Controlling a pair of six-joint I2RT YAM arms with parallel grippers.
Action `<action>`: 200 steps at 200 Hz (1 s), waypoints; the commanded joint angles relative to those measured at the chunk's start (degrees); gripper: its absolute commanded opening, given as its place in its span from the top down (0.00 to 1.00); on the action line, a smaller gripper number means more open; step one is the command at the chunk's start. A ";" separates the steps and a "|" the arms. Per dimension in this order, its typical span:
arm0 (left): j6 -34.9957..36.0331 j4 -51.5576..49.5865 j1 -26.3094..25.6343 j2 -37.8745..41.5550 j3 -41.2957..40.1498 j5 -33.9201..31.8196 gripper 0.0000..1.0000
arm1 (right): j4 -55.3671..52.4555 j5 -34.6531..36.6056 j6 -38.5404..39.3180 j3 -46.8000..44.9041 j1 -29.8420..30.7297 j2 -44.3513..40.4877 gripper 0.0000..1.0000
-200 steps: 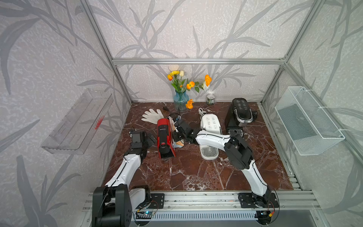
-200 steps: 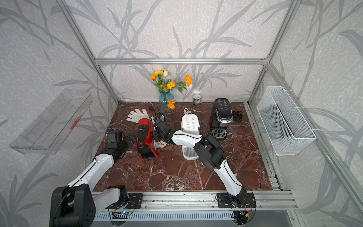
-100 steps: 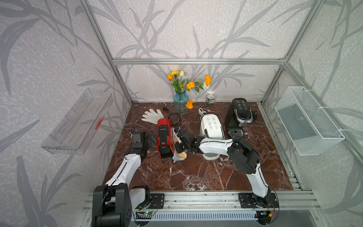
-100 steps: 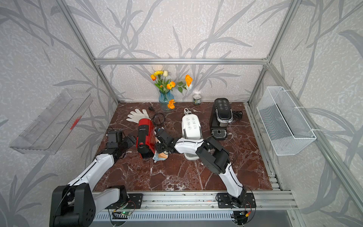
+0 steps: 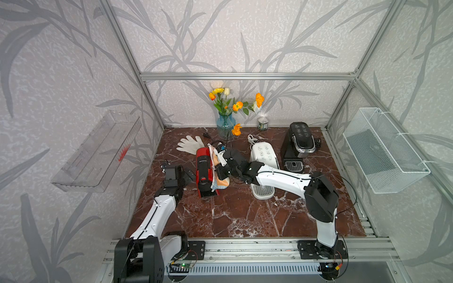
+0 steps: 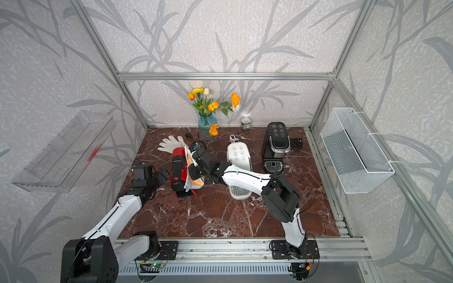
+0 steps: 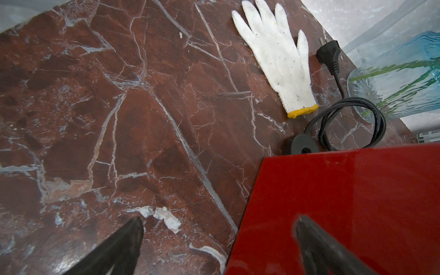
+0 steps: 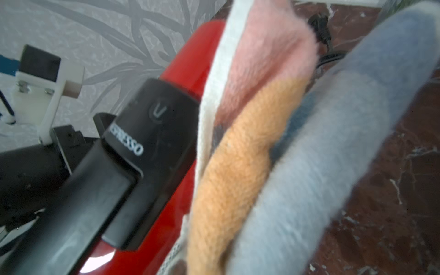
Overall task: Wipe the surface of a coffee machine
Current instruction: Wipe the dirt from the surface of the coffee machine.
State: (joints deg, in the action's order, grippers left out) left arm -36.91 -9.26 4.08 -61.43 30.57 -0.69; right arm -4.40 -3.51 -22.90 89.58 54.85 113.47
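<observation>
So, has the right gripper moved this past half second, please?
Yes: the right gripper and cloth slid rearward along the red coffee machine, toward the vase.

The right gripper [image 5: 220, 169], clamped on the cloth [image 5: 221, 182], is travelling back toward the rear of the red coffee machine [image 5: 203, 169], having been down at its front end half a second earlier. The cloth is now trailing along the machine's side instead of bunching near the front. The right arm [image 5: 320, 196] is swinging its elbow outward.
</observation>
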 commanded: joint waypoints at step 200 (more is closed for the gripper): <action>0.25 -0.02 -1.16 2.83 -2.13 0.28 0.00 | 6.83 -6.40 -0.16 -9.07 1.72 -2.30 0.96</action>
State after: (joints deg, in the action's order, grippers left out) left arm -37.10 -9.37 3.79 -59.53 29.34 -1.26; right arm -3.86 -7.16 -22.44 81.95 55.44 118.37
